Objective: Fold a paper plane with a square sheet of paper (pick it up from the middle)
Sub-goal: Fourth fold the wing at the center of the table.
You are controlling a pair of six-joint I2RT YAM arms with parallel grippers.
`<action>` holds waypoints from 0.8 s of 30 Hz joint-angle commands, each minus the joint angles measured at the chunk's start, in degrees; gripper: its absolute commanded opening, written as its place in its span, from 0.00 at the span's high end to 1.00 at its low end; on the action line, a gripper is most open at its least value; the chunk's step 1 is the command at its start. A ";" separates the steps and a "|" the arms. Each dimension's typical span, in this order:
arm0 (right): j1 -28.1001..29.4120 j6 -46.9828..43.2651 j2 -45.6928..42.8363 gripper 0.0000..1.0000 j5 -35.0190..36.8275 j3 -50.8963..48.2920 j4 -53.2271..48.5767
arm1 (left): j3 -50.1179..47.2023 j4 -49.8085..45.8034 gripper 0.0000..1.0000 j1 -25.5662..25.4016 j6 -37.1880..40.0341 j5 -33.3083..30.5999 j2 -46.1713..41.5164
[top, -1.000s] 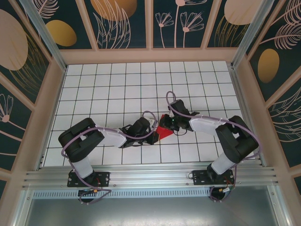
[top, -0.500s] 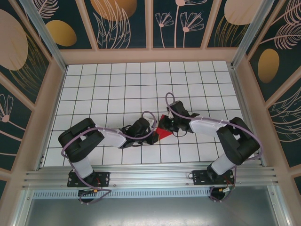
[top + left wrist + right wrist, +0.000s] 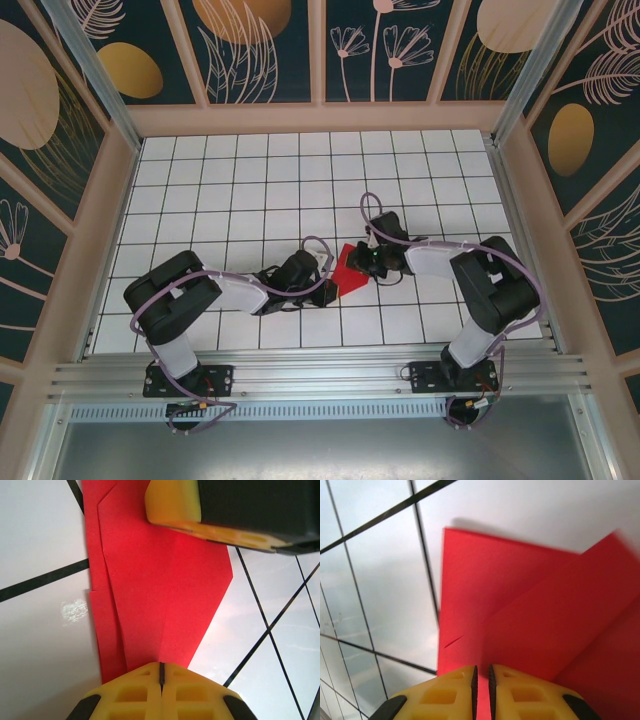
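We see the creased square sheet of paper (image 3: 349, 276) at frame centre, its long axis running between the pincers. The left gripper (image 3: 161, 676) pinches its lower-left end and the right gripper (image 3: 481, 674) its upper-right, equally near.

top view: red paper (image 3: 347, 276) too small to read its creases, edges partly covered by left gripper (image 3: 326, 287) and right gripper (image 3: 360, 262). left wrist: paper's far end runs off the top edge. right wrist: paper's right side blurred, cut by the frame.
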 commanded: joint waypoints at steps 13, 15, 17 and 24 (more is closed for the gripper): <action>-10.30 -4.67 3.87 0.81 -4.02 1.68 1.25 | -3.61 -6.58 1.00 0.17 -0.56 0.43 2.39; -11.32 -5.02 4.68 0.81 -4.00 2.48 0.61 | -3.59 -6.74 1.00 0.19 -0.53 0.51 2.34; -12.21 -5.41 5.52 0.81 -4.00 3.09 0.46 | -3.73 -6.58 1.00 0.16 -0.51 0.59 2.23; -15.48 -6.23 6.96 0.81 -2.76 5.20 -0.84 | -3.40 -6.73 1.00 0.19 -0.23 0.85 2.35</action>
